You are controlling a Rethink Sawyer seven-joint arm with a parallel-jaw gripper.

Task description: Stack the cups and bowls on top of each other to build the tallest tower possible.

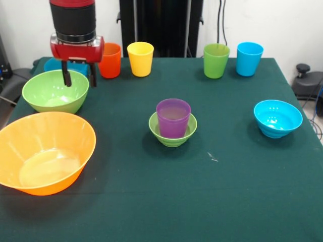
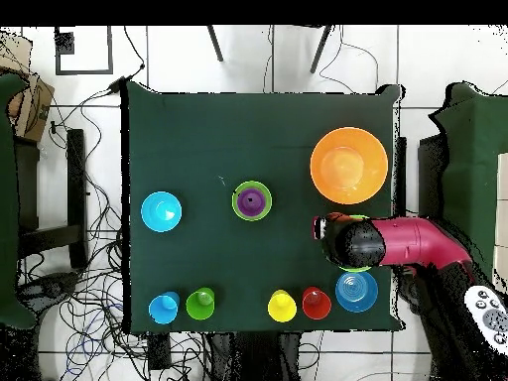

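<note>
My gripper (image 1: 79, 76) is open and empty. It hangs just above the right rim of the medium green bowl (image 1: 54, 92). In the overhead view the gripper (image 2: 331, 238) and arm cover most of that bowl (image 2: 353, 268). A purple cup (image 1: 173, 117) stands in the small green bowl (image 1: 172, 137) at mid-table, also seen from overhead (image 2: 252, 201). The small blue bowl (image 1: 277, 118) sits at the right. The orange cup (image 1: 110, 60), yellow cup (image 1: 140, 58), green cup (image 1: 216, 60) and light blue cup (image 1: 250, 58) stand along the far edge. The large orange bowl (image 1: 44, 151) is at the front left.
The medium blue bowl (image 1: 53, 64) sits behind the green bowl, partly hidden by the gripper; overhead it shows near the robot's base (image 2: 356, 291). The dark green table cloth (image 1: 227, 191) spreads across the front right. Cables lie on the floor around the table.
</note>
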